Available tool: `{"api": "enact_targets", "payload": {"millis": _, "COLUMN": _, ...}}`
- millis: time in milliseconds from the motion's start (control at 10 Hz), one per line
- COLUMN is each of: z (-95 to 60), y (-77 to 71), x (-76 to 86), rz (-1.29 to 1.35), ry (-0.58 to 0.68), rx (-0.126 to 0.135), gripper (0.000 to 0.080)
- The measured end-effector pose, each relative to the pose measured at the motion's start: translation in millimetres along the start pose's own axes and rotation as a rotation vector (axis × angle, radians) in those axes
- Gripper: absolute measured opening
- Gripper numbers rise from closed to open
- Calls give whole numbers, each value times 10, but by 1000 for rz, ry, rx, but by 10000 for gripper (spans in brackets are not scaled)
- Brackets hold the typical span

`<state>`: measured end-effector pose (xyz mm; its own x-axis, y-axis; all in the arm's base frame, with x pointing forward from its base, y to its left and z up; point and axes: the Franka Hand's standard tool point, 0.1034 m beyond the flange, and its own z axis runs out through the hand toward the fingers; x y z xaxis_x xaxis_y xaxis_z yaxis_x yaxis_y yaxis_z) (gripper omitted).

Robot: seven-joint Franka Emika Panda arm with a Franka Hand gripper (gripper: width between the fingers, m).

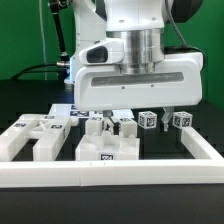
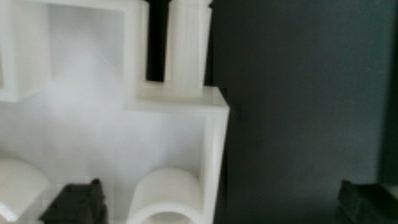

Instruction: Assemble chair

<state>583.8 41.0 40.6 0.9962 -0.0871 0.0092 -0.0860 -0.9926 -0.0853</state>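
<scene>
The chair lies in loose white tagged pieces on the black table. A flat slotted panel (image 1: 105, 143) sits in the middle, a wider blocky piece (image 1: 30, 138) lies toward the exterior view's left, and two small cubes (image 1: 148, 120) (image 1: 181, 119) stand toward its right. My gripper (image 1: 128, 116) hangs low over the middle panel, open and holding nothing. In the wrist view my gripper (image 2: 222, 205) straddles the edge of the panel (image 2: 178, 120). One dark fingertip (image 2: 75, 205) is over the white part and the other (image 2: 370, 200) over bare table. A rounded white peg (image 2: 166, 195) lies between them.
A long low white border rail (image 1: 110, 172) runs along the front of the work area and up the exterior view's right side (image 1: 205, 145). More small tagged white pieces (image 1: 60, 112) lie behind the panels. Black table (image 2: 294, 110) shows beside the panel.
</scene>
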Motion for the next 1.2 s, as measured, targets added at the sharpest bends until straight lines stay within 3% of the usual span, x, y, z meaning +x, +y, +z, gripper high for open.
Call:
{"api": "enact_targets", "payload": {"millis": 400, "z": 262, "y": 33, "x": -37, "rz": -8, "ry": -7, "rx": -2, "gripper": 649}}
{"api": "enact_targets", "payload": {"millis": 700, "z": 312, "y": 29, "x": -61, "rz": -9, "ry": -12, "rx": -3, "gripper": 623}}
{"api": "enact_targets", "payload": {"millis": 1000, "z": 313, "y": 28, "x": -61, "rz": -9, "ry": -12, "rx": -3, "gripper": 123}}
{"api": "enact_targets", "payload": {"millis": 1100, "z": 313, "y": 27, "x": -61, "rz": -9, "ry": -12, "rx": -3, "gripper": 123}}
{"api": "enact_targets", "payload": {"millis": 1200, "z": 306, "y": 27, "x": -56, "rz": -9, "ry": -10, "rx": -2, "gripper": 36}}
